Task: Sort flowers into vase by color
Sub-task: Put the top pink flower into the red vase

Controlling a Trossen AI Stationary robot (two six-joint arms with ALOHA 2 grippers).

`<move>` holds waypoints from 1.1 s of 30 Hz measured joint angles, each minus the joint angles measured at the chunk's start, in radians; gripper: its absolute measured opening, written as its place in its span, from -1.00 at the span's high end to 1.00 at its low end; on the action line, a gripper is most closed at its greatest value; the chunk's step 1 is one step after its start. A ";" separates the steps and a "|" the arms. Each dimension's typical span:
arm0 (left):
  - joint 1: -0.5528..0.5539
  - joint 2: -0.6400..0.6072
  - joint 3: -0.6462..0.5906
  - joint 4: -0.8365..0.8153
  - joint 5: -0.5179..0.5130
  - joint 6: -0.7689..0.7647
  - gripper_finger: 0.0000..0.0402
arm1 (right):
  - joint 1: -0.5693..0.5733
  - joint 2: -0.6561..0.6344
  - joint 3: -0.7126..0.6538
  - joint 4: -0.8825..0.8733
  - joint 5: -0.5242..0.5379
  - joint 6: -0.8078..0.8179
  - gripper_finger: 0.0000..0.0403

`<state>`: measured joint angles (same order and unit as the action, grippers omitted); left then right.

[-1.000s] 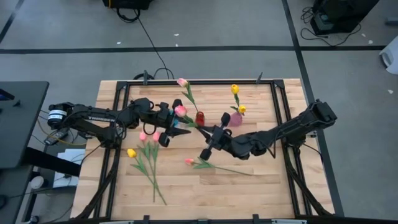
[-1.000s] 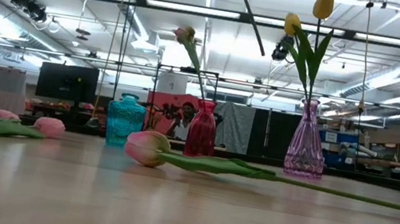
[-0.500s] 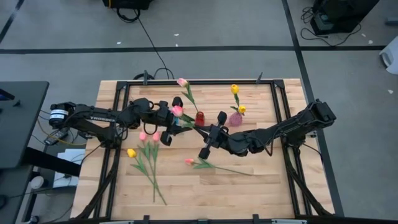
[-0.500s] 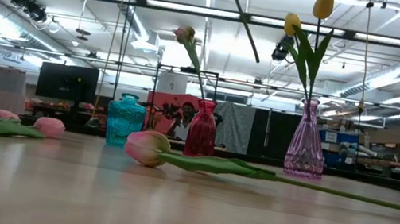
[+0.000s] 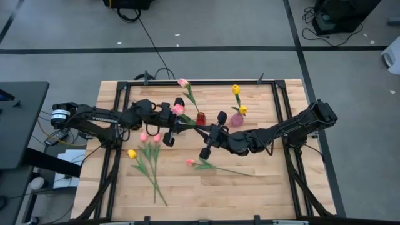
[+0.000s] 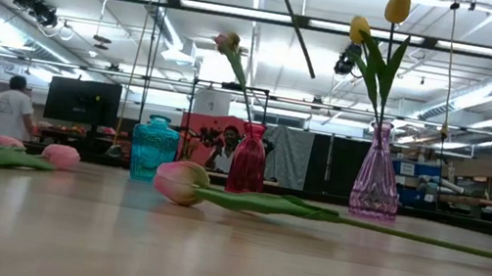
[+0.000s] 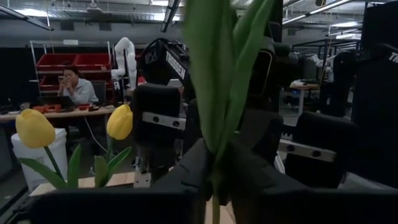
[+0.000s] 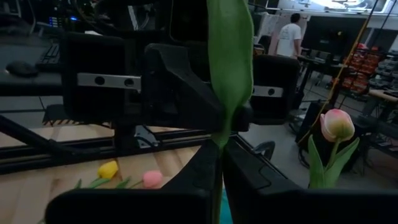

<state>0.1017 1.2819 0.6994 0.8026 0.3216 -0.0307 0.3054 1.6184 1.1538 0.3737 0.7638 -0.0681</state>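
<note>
I find both end effectors, left [image 5: 177,119] and right [image 5: 212,134], clamped on one pink tulip [image 5: 179,109]; next, the right lets go, leaving it to the left for the red vase [image 5: 200,117].

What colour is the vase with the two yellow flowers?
Pink vase, clearest in the low view.

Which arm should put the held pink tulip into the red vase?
Probably left: the left gripper clamps the pink tulip near its head, so the stem frees once the right gripper releases; the red vase stands close by.

The right pincer [image 8: 219,163] grips a green stem [image 8: 229,68]; beyond stands a pink tulip [image 8: 336,124].
</note>
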 joint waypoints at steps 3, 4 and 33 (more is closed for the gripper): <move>0.000 0.000 0.000 -0.001 0.001 0.003 0.90 | 0.001 0.000 0.000 -0.002 0.007 -0.001 0.79; 0.000 0.000 0.000 -0.004 0.000 0.003 0.92 | 0.004 0.000 0.000 -0.007 0.015 -0.001 0.77; 0.168 -0.102 0.004 -0.224 -0.104 0.060 0.86 | 0.230 -0.166 -0.119 -0.569 0.332 0.529 0.16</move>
<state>0.2700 1.1796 0.7033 0.5785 0.2176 0.0289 0.5350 1.4528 1.0343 -0.1956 1.0961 0.4607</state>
